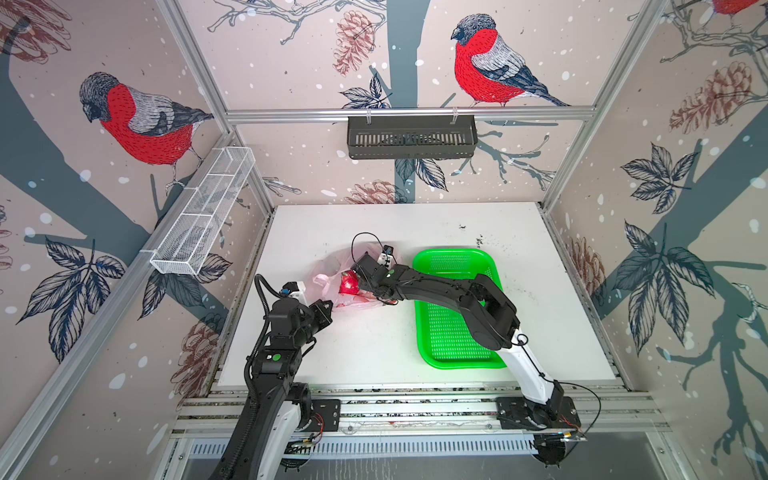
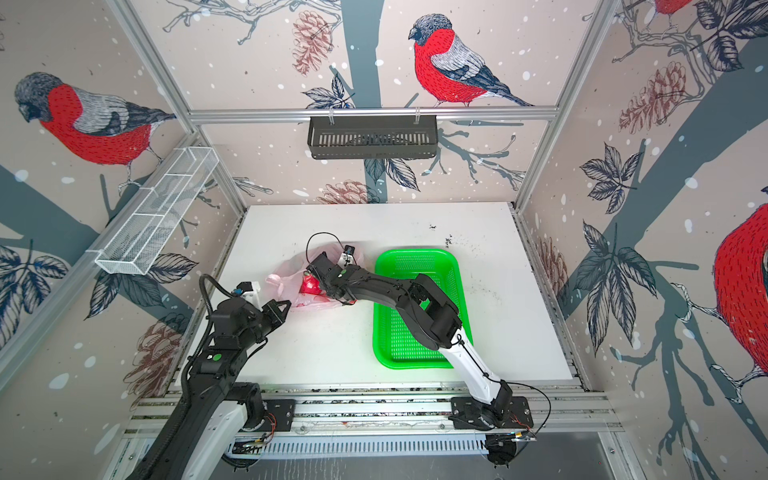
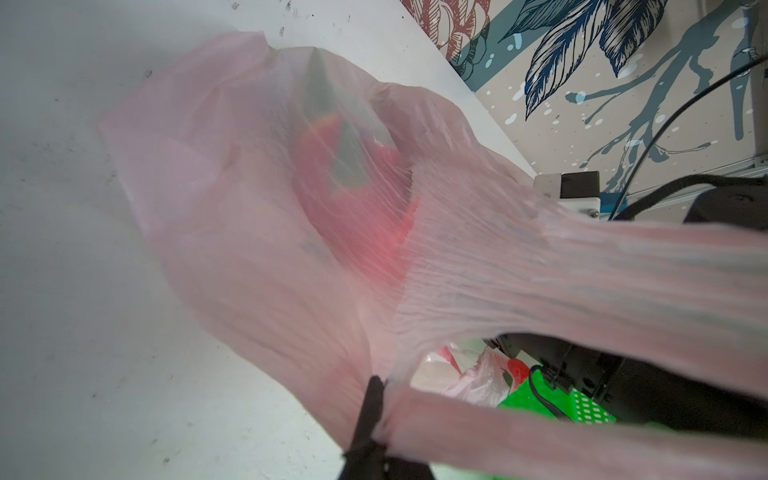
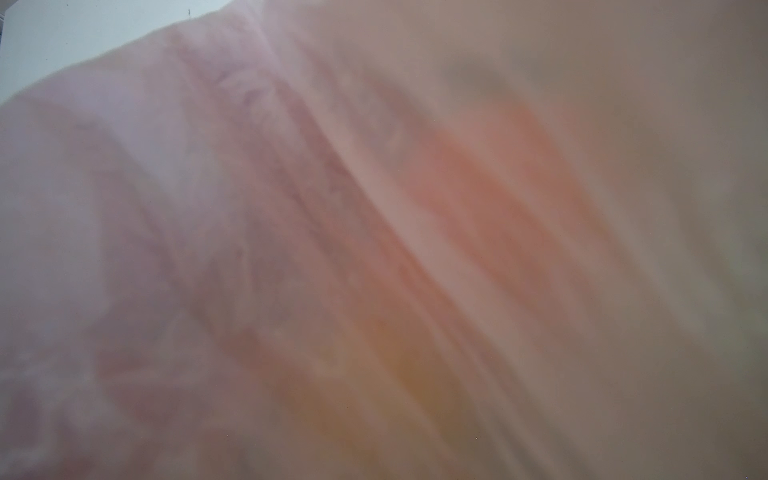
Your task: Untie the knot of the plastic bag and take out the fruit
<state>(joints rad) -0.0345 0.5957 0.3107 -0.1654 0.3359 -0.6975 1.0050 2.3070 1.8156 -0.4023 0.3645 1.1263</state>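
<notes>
Left tool (image 1: 328, 307) clenched on a handle of the thin translucent pale pink plastic bag (image 1: 332, 266) lying on the white table (image 1: 374, 345): hold the mouth taut. Right tool (image 1: 360, 277), at the bag mouth, state indeterminable: grasp the magenta-red dragon fruit (image 1: 348, 284), not film.

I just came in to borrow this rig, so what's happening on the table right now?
The left gripper is shut on a handle of the plastic bag, holding it taut. The right gripper reaches into the bag beside a red dragon fruit; its jaws are hidden. The green basket beside it holds no fruit that shows.
</notes>
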